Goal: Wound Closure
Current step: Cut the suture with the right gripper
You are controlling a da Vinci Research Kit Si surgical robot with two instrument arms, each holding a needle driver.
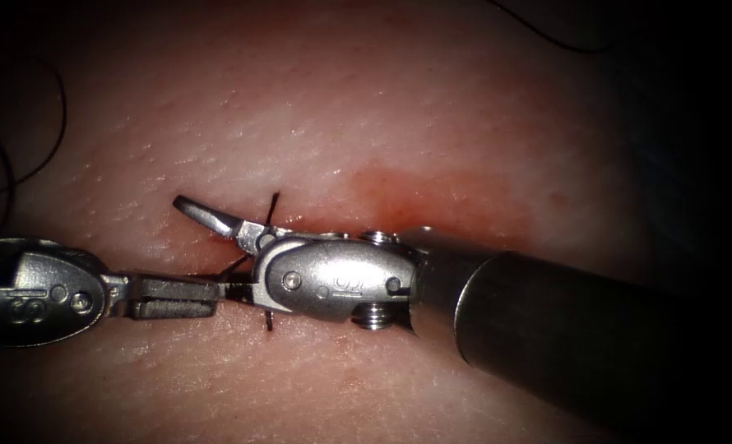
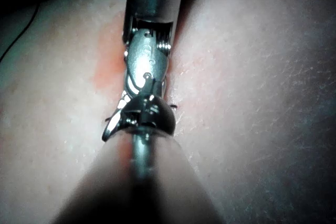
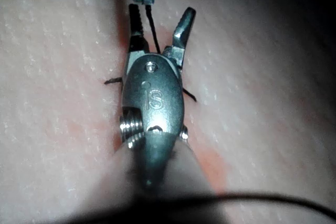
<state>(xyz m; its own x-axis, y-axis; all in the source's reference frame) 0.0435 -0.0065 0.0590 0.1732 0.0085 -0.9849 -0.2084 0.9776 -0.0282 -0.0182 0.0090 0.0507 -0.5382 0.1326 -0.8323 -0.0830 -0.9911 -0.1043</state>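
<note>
Right pincer (image 1: 218,251) over the cut (image 1: 243,288), jaws spread wide, gripping nothing; one jaw angles up-left of the cut. Left pincer (image 1: 177,297) meets it from the left, jaws closed on dark thread (image 1: 238,263) at the cut. Thread ends poke out of the tissue (image 1: 366,123) on both sides of the cut. Needle: cannot tell.

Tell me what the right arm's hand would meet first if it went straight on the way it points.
Most likely the left arm's hand: the right arm's hand, open, points left along the cut, and the left one's shut tips sit just ahead of its lower jaw. Depth is unclear.
</note>
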